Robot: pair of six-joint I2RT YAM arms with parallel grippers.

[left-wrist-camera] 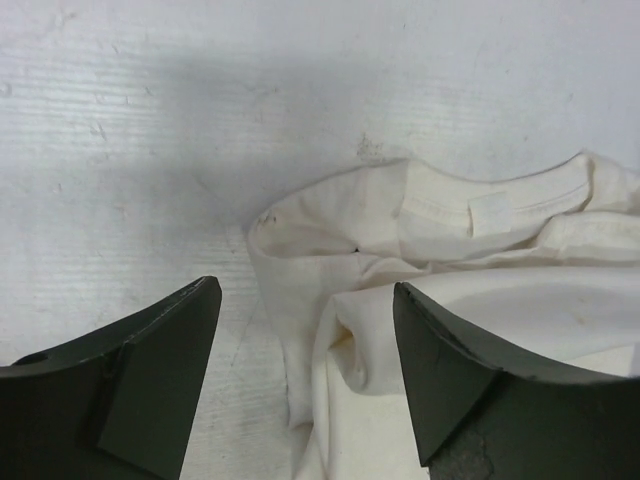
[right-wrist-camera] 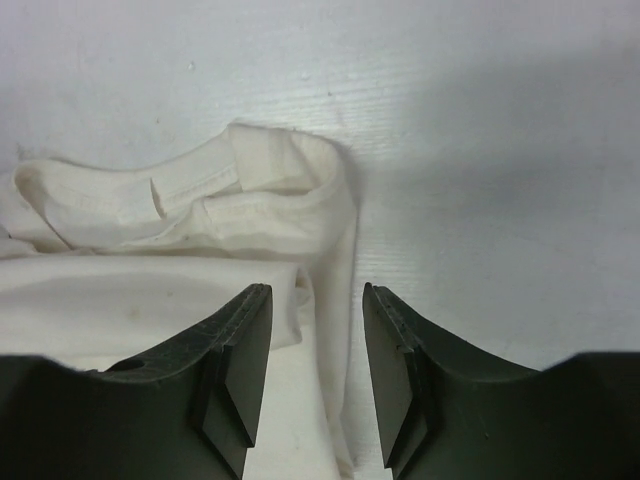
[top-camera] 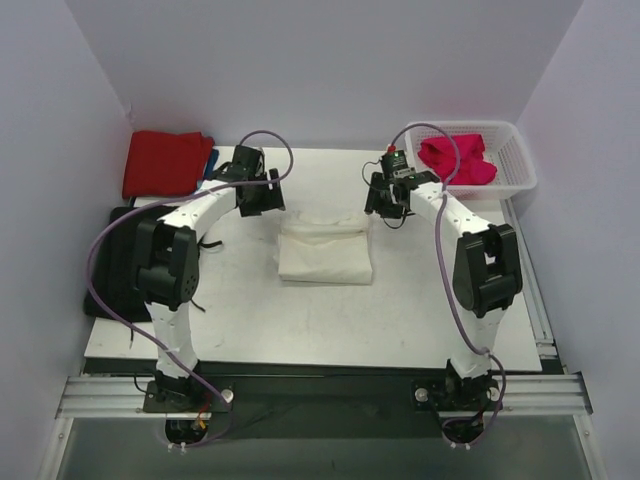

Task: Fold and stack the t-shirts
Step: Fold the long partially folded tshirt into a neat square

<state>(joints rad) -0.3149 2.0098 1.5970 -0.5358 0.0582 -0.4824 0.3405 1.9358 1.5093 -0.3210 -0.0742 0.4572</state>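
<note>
the large cream-white soft t-shirt (top-camera: pixel 325 255) is lying folded into a thick rectangle on the white bench (top-camera: pixel 230 310), between the two hands and just nearer than both. the left hand (left-wrist-camera: pixel 305 320) is hanging over the shirt's far left corner, its jaws standing wide and gripping nothing. the right hand (right-wrist-camera: pixel 316 320) is hovering over the far right corner, its jaws parted more narrowly and also empty, with the shirt's edge running beneath the gap.

out beyond the left hand, a folded red cloth shirt (top-camera: pixel 165 163) is sitting with a sliver of blue cloth (top-camera: pixel 210 165) beside it, so i am guessing a stack is already begun there. the cream one looks folded but rumpled at the collar, and it is not yet on that stack. beyond the right hand, a magenta-pink shirt (top-camera: pixel 457 160) is lying crumpled in a white plastic mesh basket (top-camera: pixel 520 172), and by my reckoning it is waiting its turn.

a small cream neck tag (left-wrist-camera: pixel 490 212) is showing inside the collar; no writing on it is readable.
</note>
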